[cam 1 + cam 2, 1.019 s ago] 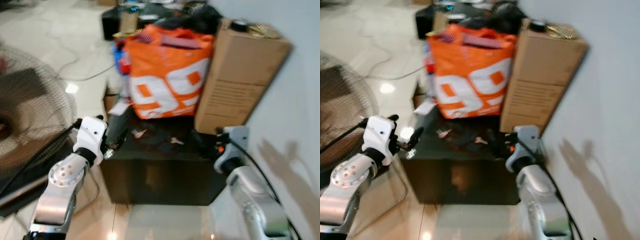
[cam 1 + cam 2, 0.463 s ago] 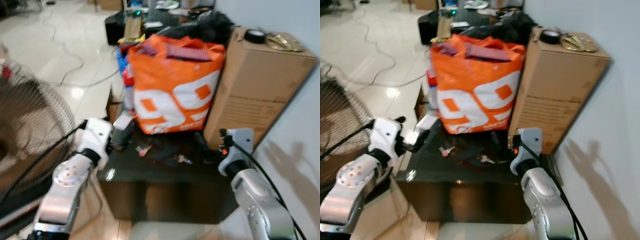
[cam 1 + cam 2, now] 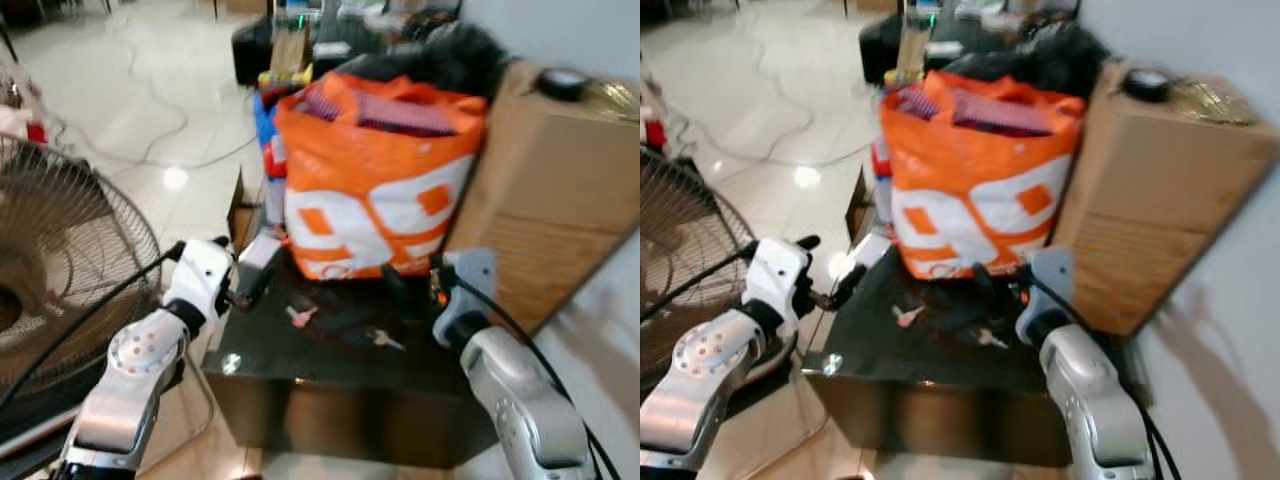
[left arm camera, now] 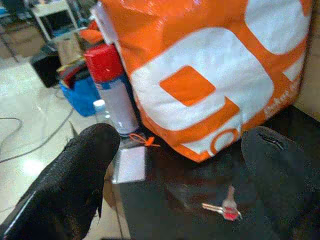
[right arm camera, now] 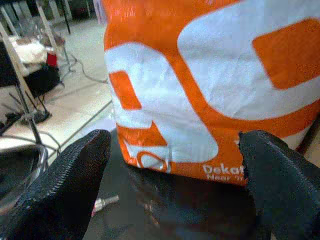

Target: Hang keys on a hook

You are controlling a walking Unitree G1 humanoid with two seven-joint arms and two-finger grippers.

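The head camera has drawn closer over the last second, so the dark surface (image 3: 330, 360) and the orange bag (image 3: 375, 180) at its far side now loom larger. Both arms are raised to the near edge rather than hanging.

The left pincer (image 3: 240, 290) sits at the left edge of the surface with its fingers spread wide and empty. The right pincer (image 3: 990, 285) reaches in from the near right, also spread open, holding nothing.

The keys lie loose on the surface in front of the bag: one with a red head (image 4: 222, 209) towards the left, and another key (image 3: 383, 341) nearer the right arm. A red-capped spray can (image 4: 111, 82) stands left of the bag, and a cardboard box (image 3: 560, 190) to its right.

The approach looks close to finished, but the grasp is not yet begun. No hook can be made out here, so it will have to be found after the pick-up.
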